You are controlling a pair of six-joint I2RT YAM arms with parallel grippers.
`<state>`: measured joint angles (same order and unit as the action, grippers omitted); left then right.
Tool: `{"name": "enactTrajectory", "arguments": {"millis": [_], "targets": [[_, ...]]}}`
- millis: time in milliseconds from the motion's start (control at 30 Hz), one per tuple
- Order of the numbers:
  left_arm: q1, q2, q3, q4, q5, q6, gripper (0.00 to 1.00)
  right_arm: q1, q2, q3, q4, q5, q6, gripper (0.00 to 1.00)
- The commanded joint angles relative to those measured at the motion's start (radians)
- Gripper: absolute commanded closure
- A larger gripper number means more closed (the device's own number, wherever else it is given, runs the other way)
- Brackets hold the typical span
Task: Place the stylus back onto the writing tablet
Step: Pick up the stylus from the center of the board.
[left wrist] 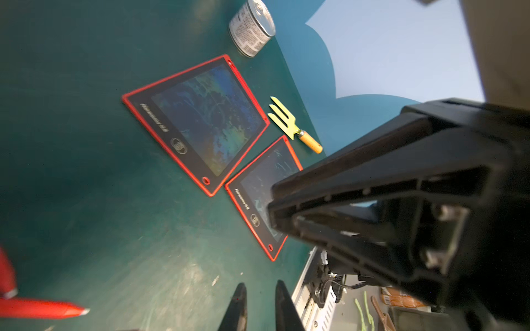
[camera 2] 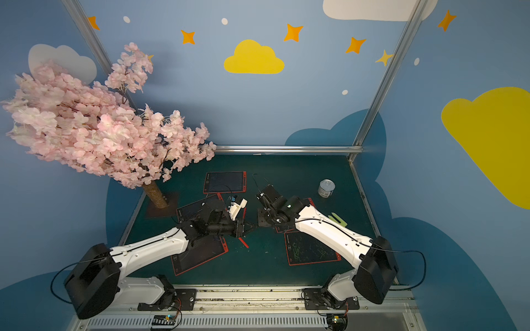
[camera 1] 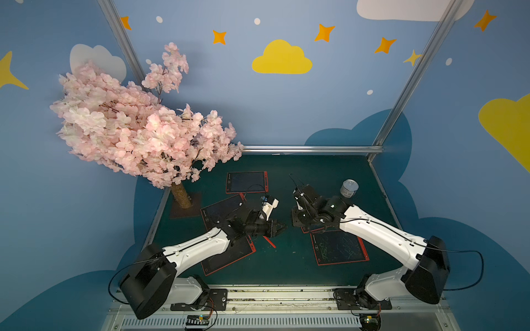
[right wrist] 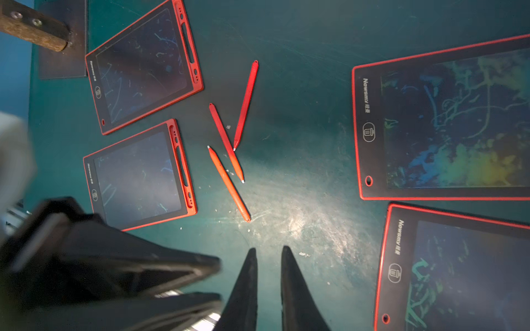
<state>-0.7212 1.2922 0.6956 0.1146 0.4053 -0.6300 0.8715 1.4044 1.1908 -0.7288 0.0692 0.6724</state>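
Nearest the arm bases, well short of the tin can (camera 1: 349,188) and on the same side of the green table (camera 1: 286,263), a scribbled tablet (camera 1: 338,250) lies flat. Level with it but far across from the can, a dark tablet (camera 1: 226,259) lies half under the left arm.

Between those two, well apart from the can, three red styluses rest loose on the table, none on a tablet. The near stylus (right wrist: 229,184) has the middle stylus (right wrist: 226,143) close alongside it. The far stylus (right wrist: 246,103) has its white tip reaching the middle one's side.

Just beside that spot, above the table, the left gripper (left wrist: 261,286) and right gripper (right wrist: 269,248) hang tip toward tip, close together. Each has its fingers parted by a narrow gap, with nothing between them.

Closer to the can, a colour-smeared tablet (left wrist: 200,123) lies partly under the right arm, its corner almost touching the scribbled tablet. A garden fork (left wrist: 289,123) lies just beside it, short of the can. Far across from the can, a fourth tablet (camera 1: 220,207) lies just beside a dark base plate (camera 1: 187,206). About level with the can and well apart from it lies a fifth tablet (camera 1: 246,182). Farthest across from the can, the blossom tree (camera 1: 137,129) rises from that plate.
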Motion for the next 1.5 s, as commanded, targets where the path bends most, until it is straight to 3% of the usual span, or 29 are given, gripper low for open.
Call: {"name": "enactTrajectory", "arguments": {"millis": [0,100,233,400,500,667,900,1133,1467], "targets": [[0.026,-0.051,0.001,-0.154,-0.039,0.090,0.77,-0.006,-0.066,-0.052,0.039,0.015,-0.001,0.81],[0.034,-0.094,-0.011,-0.186,-0.062,0.128,0.73,-0.006,-0.095,-0.092,0.106,-0.003,-0.012,0.78],[0.037,-0.164,0.055,-0.405,-0.138,0.226,0.70,-0.006,-0.085,-0.108,0.164,-0.011,-0.018,0.77],[0.037,-0.286,0.135,-0.614,-0.105,0.397,0.57,-0.005,0.016,-0.030,0.165,-0.019,0.021,0.75],[0.037,-0.360,0.177,-0.707,-0.105,0.450,0.46,-0.003,0.117,0.073,0.106,-0.022,0.033,0.75],[0.037,-0.459,0.208,-0.795,-0.119,0.568,0.17,-0.006,0.308,0.266,-0.015,-0.034,0.034,0.77],[0.038,-0.565,0.114,-0.733,-0.206,0.594,0.01,-0.022,0.523,0.449,-0.071,-0.025,0.049,0.78],[0.037,-0.590,0.087,-0.695,-0.185,0.587,0.01,-0.031,0.698,0.609,-0.160,0.008,0.053,0.78],[0.037,-0.580,0.087,-0.705,-0.179,0.589,0.01,-0.025,0.829,0.713,-0.207,0.021,0.069,0.78]]}}
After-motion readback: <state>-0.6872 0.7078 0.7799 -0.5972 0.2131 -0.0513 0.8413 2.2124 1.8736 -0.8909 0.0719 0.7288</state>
